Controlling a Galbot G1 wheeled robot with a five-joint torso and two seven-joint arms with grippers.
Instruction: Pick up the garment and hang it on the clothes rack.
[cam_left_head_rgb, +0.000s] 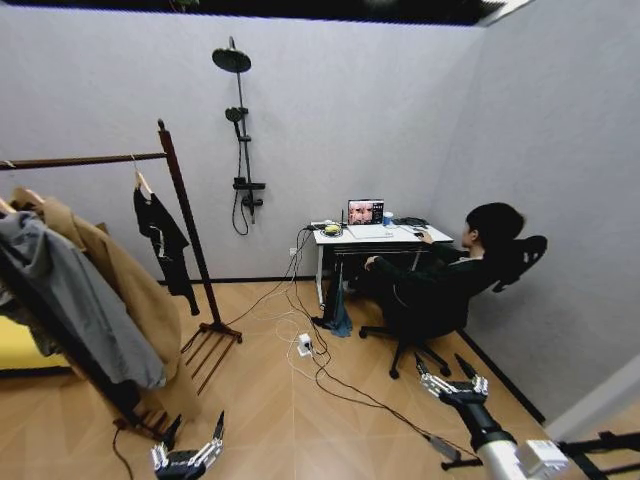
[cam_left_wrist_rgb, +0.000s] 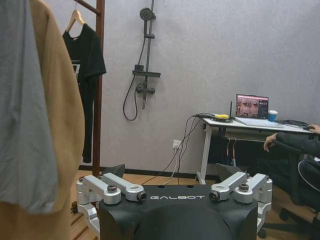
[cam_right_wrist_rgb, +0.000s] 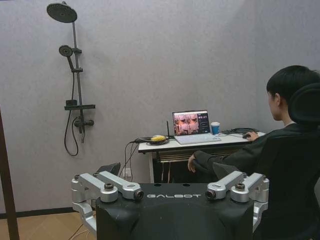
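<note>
The garment (cam_left_head_rgb: 162, 238), a black T-shirt on a light wooden hanger (cam_left_head_rgb: 142, 182), hangs from the rail of the clothes rack (cam_left_head_rgb: 186, 220), just inside its right post. The left wrist view also shows the garment (cam_left_wrist_rgb: 85, 65) beside the rack's post (cam_left_wrist_rgb: 98, 100). My left gripper (cam_left_head_rgb: 195, 425) is low in front of the rack's base, open and holding nothing (cam_left_wrist_rgb: 170, 172). My right gripper (cam_left_head_rgb: 442, 365) is out to the right over the floor, open and holding nothing (cam_right_wrist_rgb: 167, 170). Both grippers are well away from the garment.
A tan coat (cam_left_head_rgb: 115, 285) and a grey hooded jacket (cam_left_head_rgb: 60, 300) hang on the rack, nearer to me. A person sits in an office chair (cam_left_head_rgb: 425, 320) at a desk (cam_left_head_rgb: 375, 237) with a laptop. Cables and a power strip (cam_left_head_rgb: 304, 347) lie on the floor. A shower fixture (cam_left_head_rgb: 240, 130) is on the wall.
</note>
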